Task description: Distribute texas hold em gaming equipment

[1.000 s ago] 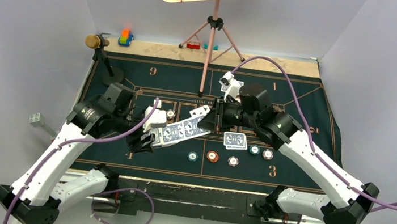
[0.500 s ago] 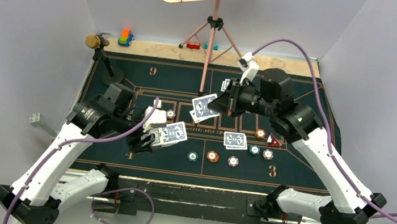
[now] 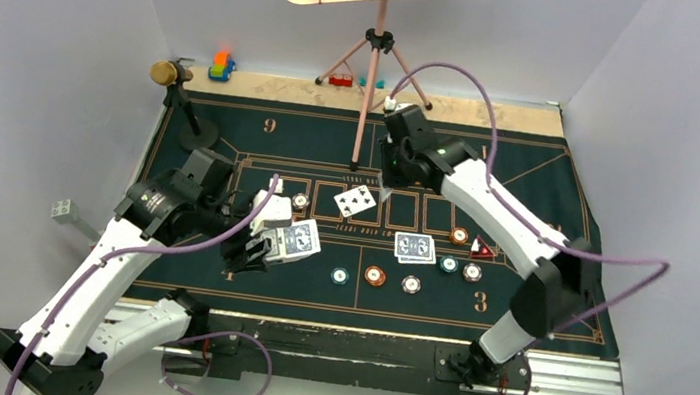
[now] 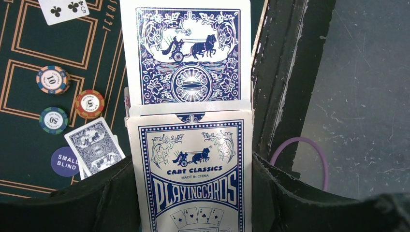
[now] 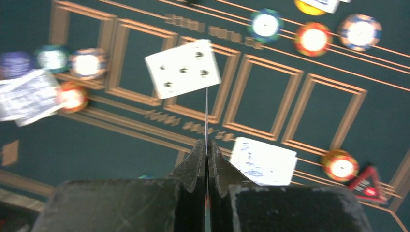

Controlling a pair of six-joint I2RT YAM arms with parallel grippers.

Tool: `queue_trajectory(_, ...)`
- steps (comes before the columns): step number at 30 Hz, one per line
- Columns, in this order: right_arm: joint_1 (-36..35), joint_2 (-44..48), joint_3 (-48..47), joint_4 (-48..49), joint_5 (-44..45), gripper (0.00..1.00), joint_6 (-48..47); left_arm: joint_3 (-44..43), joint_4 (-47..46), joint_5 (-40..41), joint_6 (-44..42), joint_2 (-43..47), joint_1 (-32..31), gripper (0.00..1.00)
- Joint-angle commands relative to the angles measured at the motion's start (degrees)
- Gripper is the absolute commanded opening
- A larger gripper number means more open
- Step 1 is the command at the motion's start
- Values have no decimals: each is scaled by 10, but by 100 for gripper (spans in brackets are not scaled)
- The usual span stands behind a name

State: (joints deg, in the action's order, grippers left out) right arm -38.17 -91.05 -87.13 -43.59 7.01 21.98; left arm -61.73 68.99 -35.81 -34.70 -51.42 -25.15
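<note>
Right gripper (image 5: 206,142) is pressed together on a single card (image 5: 206,111), which is seen edge-on as a thin white line, and is held above the felt (image 3: 529,179) over the row of outlined boxes (image 3: 412,210). The left gripper (image 4: 191,188) is clamped on a blue-and-white card box (image 4: 193,164). From its open top the deck (image 4: 186,53) is pushed out, with a blue patterned back showing.

The task is judged to be partly done. A five of clubs (image 3: 356,199) is laid face up across two outlined boxes, and the other boxes are not filled. Face-down cards (image 3: 414,248) are set at three places, with chips (image 3: 459,267) just beside them. A row of three chips (image 3: 375,275) is laid nearer the arms. More cards are thought to be owed to the boxes and to other seats. The chips are round with striped rims, in teal, orange-brown and whitish.
</note>
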Motion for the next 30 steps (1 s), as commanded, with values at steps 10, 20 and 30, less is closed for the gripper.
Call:
queue_trajectory(10,-104,-228,-141,-76,456,0,-45,-32,13,-26,-11,2,2,0)
queue_trajectory(20,-117,-359,-177,-48,505,0,-49,-26,20,-23,-14,17,1,0)
queue_trajectory(30,-147,-385,-164,-5,448,0,-51,-23,12,-24,-12,11,1,0)
